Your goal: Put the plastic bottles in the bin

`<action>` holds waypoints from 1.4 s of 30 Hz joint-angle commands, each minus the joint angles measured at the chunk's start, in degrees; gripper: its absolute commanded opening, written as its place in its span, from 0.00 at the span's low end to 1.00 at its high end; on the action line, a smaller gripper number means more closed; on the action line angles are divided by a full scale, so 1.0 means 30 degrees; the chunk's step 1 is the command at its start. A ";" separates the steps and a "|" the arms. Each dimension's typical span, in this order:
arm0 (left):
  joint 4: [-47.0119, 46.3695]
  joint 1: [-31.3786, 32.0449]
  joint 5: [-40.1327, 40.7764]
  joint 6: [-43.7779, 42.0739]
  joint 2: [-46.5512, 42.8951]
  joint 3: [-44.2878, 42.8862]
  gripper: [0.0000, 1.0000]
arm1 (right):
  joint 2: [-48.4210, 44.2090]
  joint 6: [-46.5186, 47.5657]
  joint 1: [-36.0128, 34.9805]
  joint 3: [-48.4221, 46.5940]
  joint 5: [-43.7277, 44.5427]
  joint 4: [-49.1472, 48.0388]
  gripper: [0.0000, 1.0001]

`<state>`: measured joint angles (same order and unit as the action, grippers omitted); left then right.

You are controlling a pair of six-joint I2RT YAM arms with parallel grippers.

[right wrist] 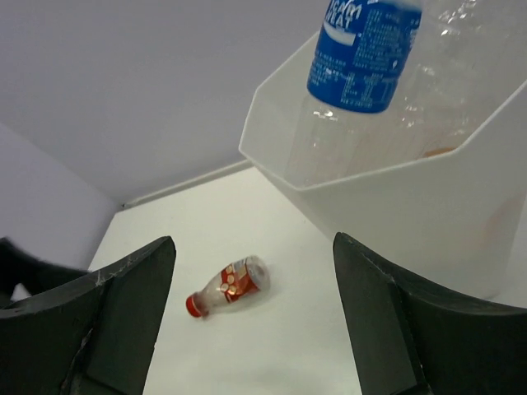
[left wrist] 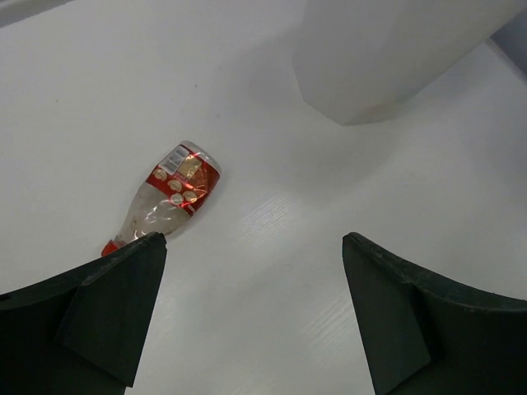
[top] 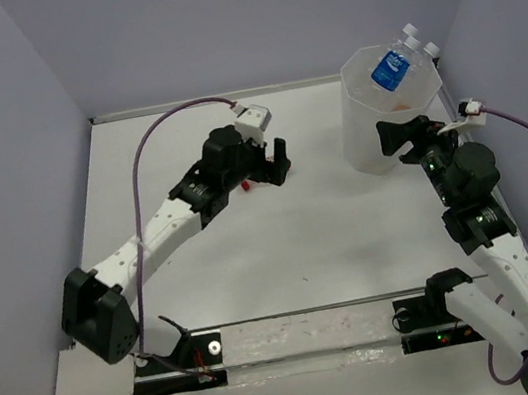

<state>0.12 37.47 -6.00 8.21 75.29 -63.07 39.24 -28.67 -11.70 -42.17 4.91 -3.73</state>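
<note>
A small clear bottle with a red label and red cap (left wrist: 169, 202) lies on its side on the white table, and it also shows in the right wrist view (right wrist: 229, 288). My left gripper (left wrist: 254, 247) hangs open over the table just right of it, its left finger tip beside the bottle's neck. From above only a red bit of this bottle (top: 245, 186) peeks out beside the left gripper (top: 264, 169). The bin (top: 363, 135) stands at the back right with a blue-labelled bottle (top: 388, 70) and other clear bottles inside. My right gripper (top: 407, 141) is open and empty, close to the bin's front wall.
Grey walls enclose the table on the left, back and right. The bin's wall (right wrist: 412, 214) fills the right of the right wrist view, and the blue-labelled bottle (right wrist: 362, 49) leans over its rim. The bin's base (left wrist: 387, 49) is ahead of the left gripper.
</note>
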 commanded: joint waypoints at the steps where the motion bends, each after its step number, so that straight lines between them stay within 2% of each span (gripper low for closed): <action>1: 0.1943 0.0868 0.2345 -0.5659 0.5005 -0.2929 0.99 | -0.1153 -0.0611 0.0005 0.0755 -0.2688 0.0362 0.82; 4: 0.2711 0.0926 0.2643 -0.6657 0.7530 -0.4635 0.99 | -0.2062 -0.0115 0.0005 0.1078 -0.2604 0.1120 0.82; 9: 0.3124 0.1658 0.3580 -0.7773 0.9619 -0.6396 0.99 | -0.4551 0.1057 0.0005 0.1489 -0.1957 0.2676 0.82; 17: 0.4703 0.1601 0.4461 -0.9355 1.4008 -0.9793 0.99 | -0.5347 0.1175 0.0005 0.2192 -0.3013 0.3059 0.82; 29: 0.4472 0.1220 0.6130 -0.9884 1.6680 -1.1028 0.99 | -0.5025 0.1410 0.0005 0.2426 -0.3277 0.2971 0.83; 31: 0.4151 0.1161 0.6422 -0.9913 1.6828 -1.0999 0.91 | -0.4966 0.1440 0.0005 0.2456 -0.3306 0.2942 0.83; 32: 0.4120 0.1161 0.6743 -1.0001 1.7002 -1.0999 0.78 | -0.4937 0.1440 0.0005 0.2456 -0.3335 0.2941 0.83; 35: 0.3682 0.1132 0.7327 -1.0235 1.7121 -1.0795 0.51 | -0.4879 0.1469 0.0005 0.2456 -0.3364 0.2912 0.83; 36: 0.3565 0.1132 0.7535 -1.0323 1.7121 -1.0736 0.37 | -0.4849 0.1469 0.0005 0.2427 -0.3335 0.2912 0.83; 37: 0.3476 0.1103 0.7566 -1.0324 1.7092 -1.0648 0.32 | -0.4820 0.1469 0.0005 0.2427 -0.3451 0.2883 0.83; 38: 0.3302 0.0986 0.7508 -1.0237 1.6889 -1.0502 0.23 | -0.4820 0.1498 0.0005 0.2427 -0.3510 0.2883 0.83; 42: 0.2509 0.0956 0.6952 -0.9944 1.5747 -1.0149 0.09 | -0.4907 0.1527 0.0005 0.2398 -0.3454 0.2883 0.83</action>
<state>8.56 40.56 16.01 -22.20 125.73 -94.52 24.82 -25.26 -11.70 -34.74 -4.56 6.07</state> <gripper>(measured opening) 0.415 0.830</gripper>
